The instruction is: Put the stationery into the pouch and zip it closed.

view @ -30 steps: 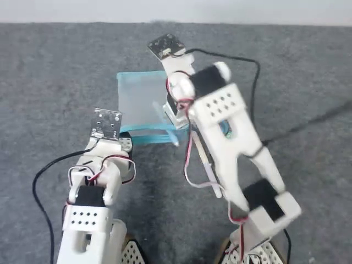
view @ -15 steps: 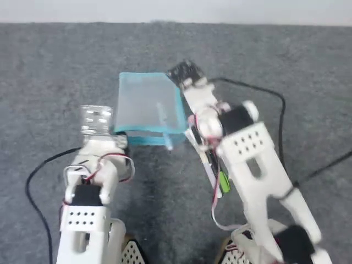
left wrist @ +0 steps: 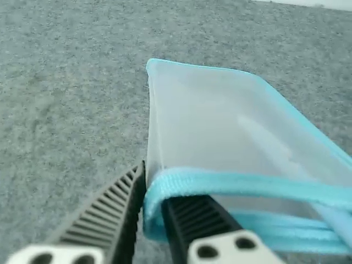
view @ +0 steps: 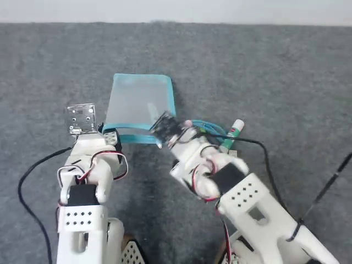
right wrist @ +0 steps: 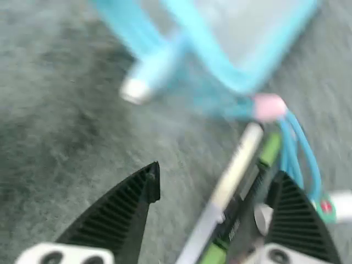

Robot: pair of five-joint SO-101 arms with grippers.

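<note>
- Grey mat (view: 286, 71) lies open beyond the pouch (view: 140, 102), past its far edge and out to either side. The mat's back edge sits well beyond that.
- Left gripper (left wrist: 152, 220) is clamped on the pouch's near corner, with the teal zip band pinched between its fingers. The rest of the pouch stretches straight ahead of it.
- Right gripper (right wrist: 218, 171) has its fingers spread wide and holds nothing. A pale pen (right wrist: 234, 165) and a green pen (right wrist: 269, 149) lie side by side on the mat between the fingers. Looped blue cord (right wrist: 300, 146) is just past them.
- Since a second ago the right arm has pulled back off the pouch and swung low beside its near corner. The left arm and pouch have shifted a little sideways.
- The pouch is frosted and translucent with teal edging, and lies flat. A light blue pen (right wrist: 147, 77) sticks out at its mouth, ahead of the right gripper.
</note>
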